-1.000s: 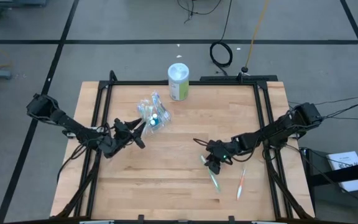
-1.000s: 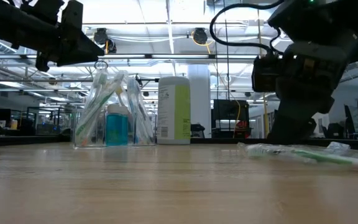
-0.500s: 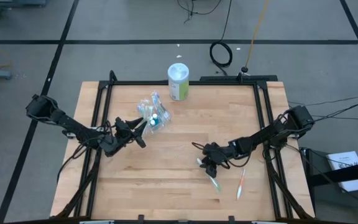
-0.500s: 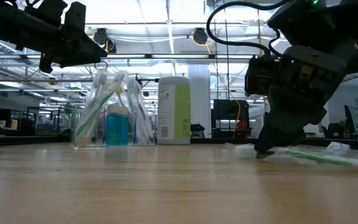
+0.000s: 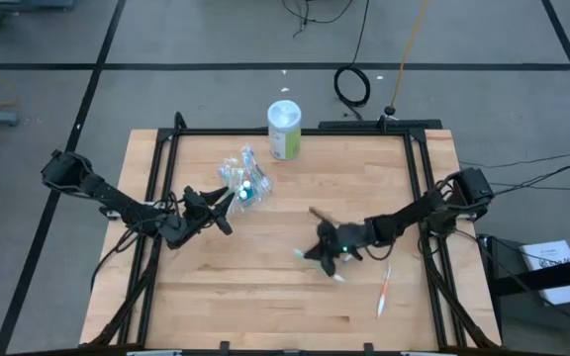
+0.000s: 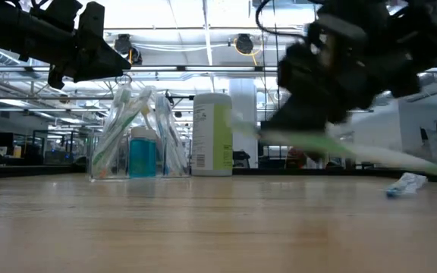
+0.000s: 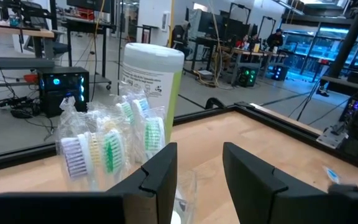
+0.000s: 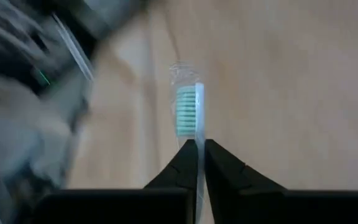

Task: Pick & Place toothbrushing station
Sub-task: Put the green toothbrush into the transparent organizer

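Note:
The clear crinkly container (image 5: 243,183) stands on the far left part of the table, holding several toothbrushes (image 7: 114,146) and a blue tube (image 6: 143,155). My left gripper (image 7: 199,180) hovers open just on its near side and above it, with nothing between the fingers. Right of centre, my right gripper (image 5: 323,252) is shut on a green toothbrush (image 6: 355,150), which is blurred and off the table. An orange toothbrush (image 5: 383,292) lies flat near the right front. My right gripper pinches the green toothbrush between its two fingertips, at the neck (image 8: 197,144) just behind the green-bristled head (image 8: 186,112). The head sticks out forward past the fingertips. The brush is lifted clear of the table and tilted, with its handle end (image 6: 431,168) lower.
A white and green canister (image 5: 284,130) stands at the table's far edge, just behind the container. A small wrapped toothbrush end (image 6: 405,184) lies on the wood at the right. A black frame (image 5: 295,132) runs along the table's far and side edges.
My right gripper has dropped onto the green toothbrush that lay on the table, shut on it and lifted it clear. It has carried the brush toward the table's left in a fast, blurred move. The orange toothbrush has stayed put.

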Controlling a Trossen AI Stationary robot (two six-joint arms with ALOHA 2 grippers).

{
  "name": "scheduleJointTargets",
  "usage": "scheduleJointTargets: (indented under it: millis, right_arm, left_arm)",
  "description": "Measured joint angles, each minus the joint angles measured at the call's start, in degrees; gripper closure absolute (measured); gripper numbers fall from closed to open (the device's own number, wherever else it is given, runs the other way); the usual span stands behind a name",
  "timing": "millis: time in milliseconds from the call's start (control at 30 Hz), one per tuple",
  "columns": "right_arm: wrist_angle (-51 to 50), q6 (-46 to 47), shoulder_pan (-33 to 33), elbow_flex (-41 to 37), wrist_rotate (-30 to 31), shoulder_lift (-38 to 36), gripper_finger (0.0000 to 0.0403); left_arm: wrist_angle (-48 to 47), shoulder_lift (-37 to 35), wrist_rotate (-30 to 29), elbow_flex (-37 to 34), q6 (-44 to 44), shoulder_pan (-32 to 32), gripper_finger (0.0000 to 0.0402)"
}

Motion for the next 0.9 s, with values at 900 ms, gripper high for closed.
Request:
scheduleJointTargets:
  millis: [900]
  right_arm:
    - [24.46,-49.02,-22.87,29.33,7.96,8.27,0.0396]
  left_arm:
    - [0.04,0.00,-0.04,0.00,6.85,3.64,0.0270]
